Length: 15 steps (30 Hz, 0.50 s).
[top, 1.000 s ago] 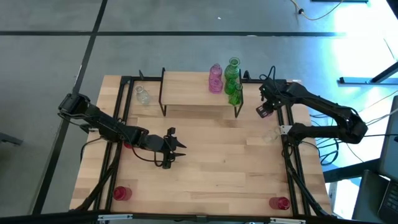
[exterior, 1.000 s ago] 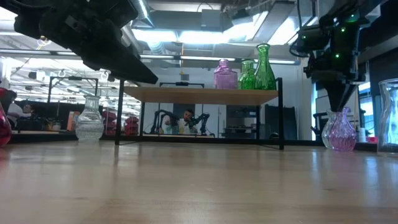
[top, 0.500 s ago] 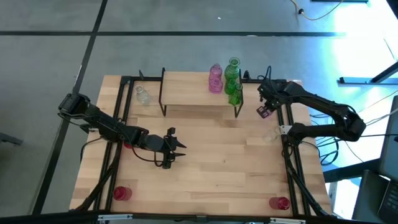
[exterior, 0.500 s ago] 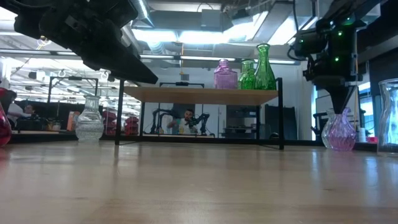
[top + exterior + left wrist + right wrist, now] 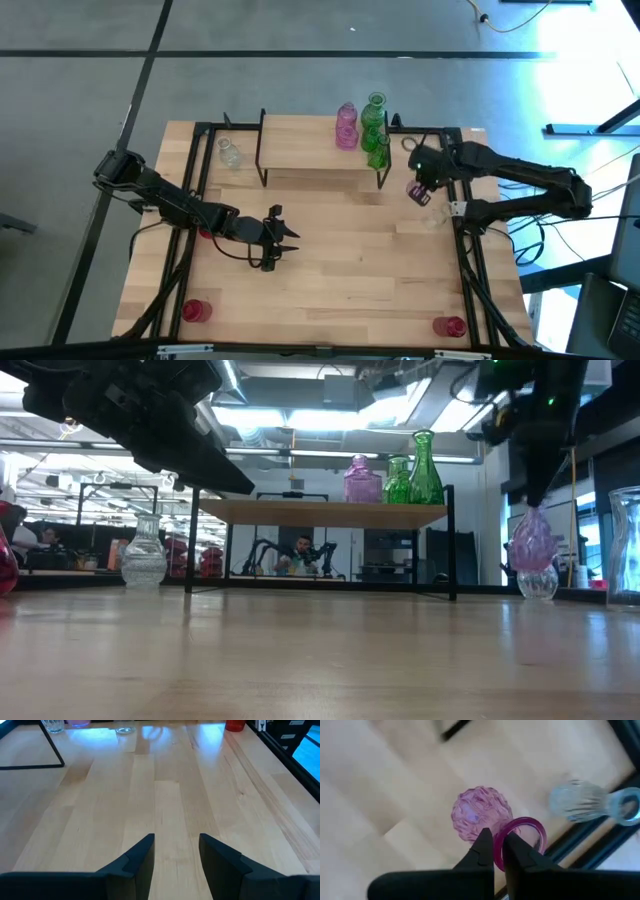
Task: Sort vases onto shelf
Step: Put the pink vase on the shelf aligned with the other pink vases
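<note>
Right gripper (image 5: 498, 851) pinches rim of pink vase (image 5: 532, 542), hanging clear of table just right of shelf (image 5: 310, 140). Keep vase plumb, clear shelf edge. Left gripper (image 5: 176, 851) half open, empty, mid-table.

Four kinds of vases were counted: two pink, the gripped pink vase (image 5: 532, 540) hanging by its rim from the right gripper (image 5: 498, 845) and the other pink vase (image 5: 346, 125) just beyond that gripper on the one shelf (image 5: 300, 140); at least two green vases (image 5: 424, 465) (image 5: 397, 480) beside it. There were three clear vases, two near the right gripper and one (image 5: 228, 153) well apart from it. Three red vases showed, two (image 5: 195, 310) (image 5: 450, 325) far from both grippers and one (image 5: 205, 233) behind the left gripper (image 5: 290, 240), half hidden.
</note>
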### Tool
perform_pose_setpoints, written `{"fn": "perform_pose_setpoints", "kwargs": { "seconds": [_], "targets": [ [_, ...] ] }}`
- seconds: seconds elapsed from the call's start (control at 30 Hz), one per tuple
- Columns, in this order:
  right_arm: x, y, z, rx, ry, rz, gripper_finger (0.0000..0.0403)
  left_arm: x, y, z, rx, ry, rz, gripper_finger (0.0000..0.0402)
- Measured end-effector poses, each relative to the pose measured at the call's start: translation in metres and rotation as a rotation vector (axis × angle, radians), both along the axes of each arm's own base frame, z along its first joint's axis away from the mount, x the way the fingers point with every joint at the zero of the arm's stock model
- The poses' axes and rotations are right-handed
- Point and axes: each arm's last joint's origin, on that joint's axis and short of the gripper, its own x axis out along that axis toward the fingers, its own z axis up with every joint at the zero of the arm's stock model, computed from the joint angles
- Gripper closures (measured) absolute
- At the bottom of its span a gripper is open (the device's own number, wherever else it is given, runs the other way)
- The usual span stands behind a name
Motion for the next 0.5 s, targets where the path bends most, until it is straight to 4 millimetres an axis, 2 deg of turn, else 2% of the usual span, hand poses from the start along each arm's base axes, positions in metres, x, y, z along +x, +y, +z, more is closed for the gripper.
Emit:
{"fn": "perform_pose_setpoints", "kwargs": {
  "seconds": [0.27,0.5],
  "targets": [
    [0.013,0.054,0.016,0.069,-0.068,0.156,0.0402,0.0,0.0,0.0,0.0,0.0,0.0,0.0254],
    [0.042,0.099,0.03,-0.047,-0.054,0.413,0.0402,0.0,0.0,0.0,-0.001,-0.002,0.0,0.0254]
  ]
}}
